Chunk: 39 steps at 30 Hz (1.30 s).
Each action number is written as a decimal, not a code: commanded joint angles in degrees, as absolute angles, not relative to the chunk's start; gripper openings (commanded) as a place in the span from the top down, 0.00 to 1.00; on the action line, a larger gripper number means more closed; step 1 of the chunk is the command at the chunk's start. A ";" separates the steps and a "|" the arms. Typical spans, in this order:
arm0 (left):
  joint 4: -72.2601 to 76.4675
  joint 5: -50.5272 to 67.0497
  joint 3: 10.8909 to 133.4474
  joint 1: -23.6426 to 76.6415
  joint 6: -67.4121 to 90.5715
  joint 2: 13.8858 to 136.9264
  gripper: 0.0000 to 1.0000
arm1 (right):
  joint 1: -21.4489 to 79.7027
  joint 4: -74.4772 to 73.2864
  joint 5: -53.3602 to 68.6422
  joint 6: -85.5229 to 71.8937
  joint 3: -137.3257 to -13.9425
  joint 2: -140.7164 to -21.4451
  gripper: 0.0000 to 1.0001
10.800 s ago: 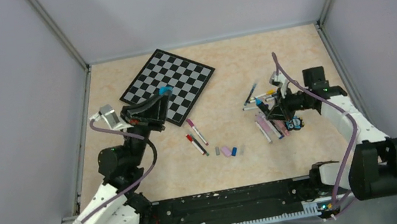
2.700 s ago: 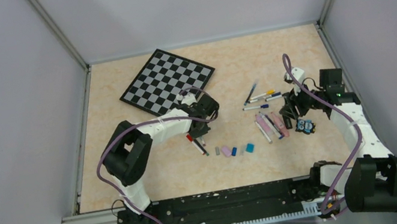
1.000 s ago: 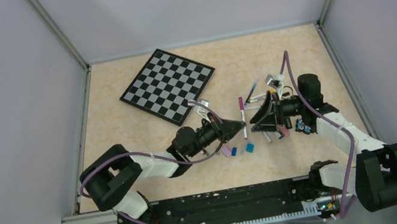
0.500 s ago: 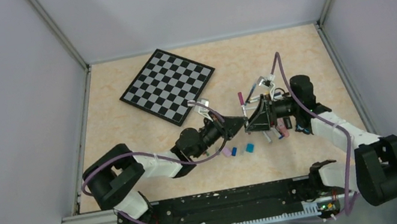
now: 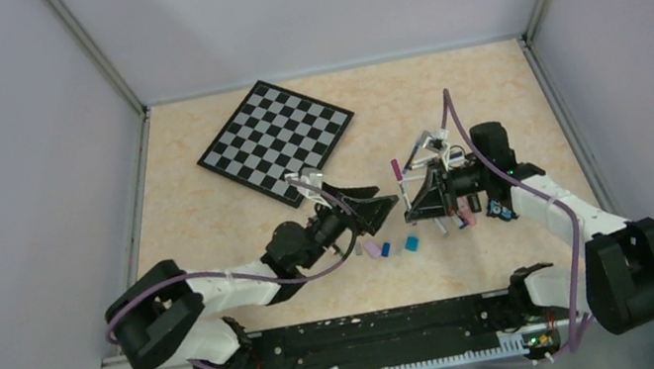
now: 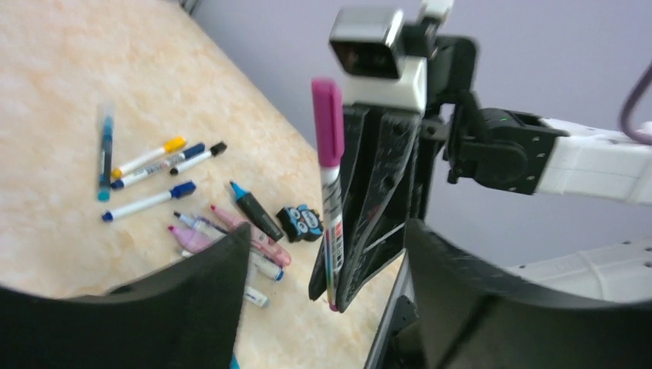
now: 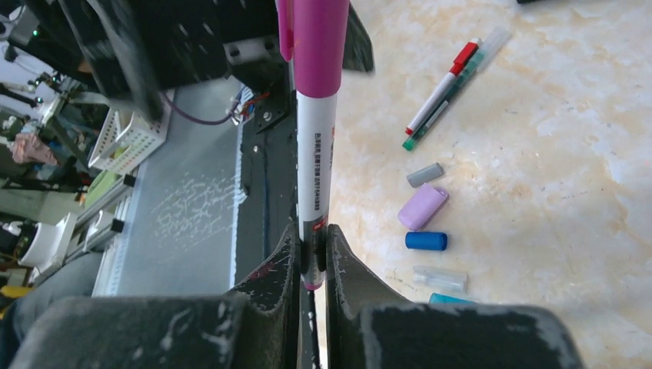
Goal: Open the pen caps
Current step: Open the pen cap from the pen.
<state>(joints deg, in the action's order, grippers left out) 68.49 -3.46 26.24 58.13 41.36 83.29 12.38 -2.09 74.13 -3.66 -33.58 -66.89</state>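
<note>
My right hand [image 7: 311,257] is pinching the lower end of a pen [image 7: 314,169], holding it upright above the desk [image 7: 538,154] with its magenta cap [image 7: 317,31] sitting on top. My left hand [image 5: 383,195] is gaping wide beside it, gripping nothing.

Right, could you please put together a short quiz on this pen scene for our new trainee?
1. True or false: the magenta cap is already off the pen that the right gripper holds upright.
2. Pick one. The left gripper is: A) shut on the pen; B) open, close beside the pen; C) shut and empty.
3. In the right wrist view, what colour is the loose cap lying on the table between the lilac cap and the clear cap?

Key:
1. False. The cap is still on the upper end of the pen.
2. B.
3. Blue: it is the blue cap.
</note>
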 commanded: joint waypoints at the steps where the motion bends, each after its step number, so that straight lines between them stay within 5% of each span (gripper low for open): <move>1: 65.79 -0.87 24.94 55.55 36.51 74.25 0.15 | 13.05 -18.02 78.79 17.16 -38.27 -67.71 1.00; 10: 59.14 11.90 29.61 50.43 43.40 76.08 0.09 | 14.46 -22.30 76.31 21.86 -38.49 -68.69 1.00; 25: 38.45 -2.45 42.76 55.50 43.79 81.55 0.52 | 16.17 -23.06 71.88 22.33 -39.24 -69.95 1.00; 39: 35.92 -3.33 44.69 56.42 44.66 82.79 0.67 | 16.10 -21.58 69.60 20.71 -39.07 -70.06 1.00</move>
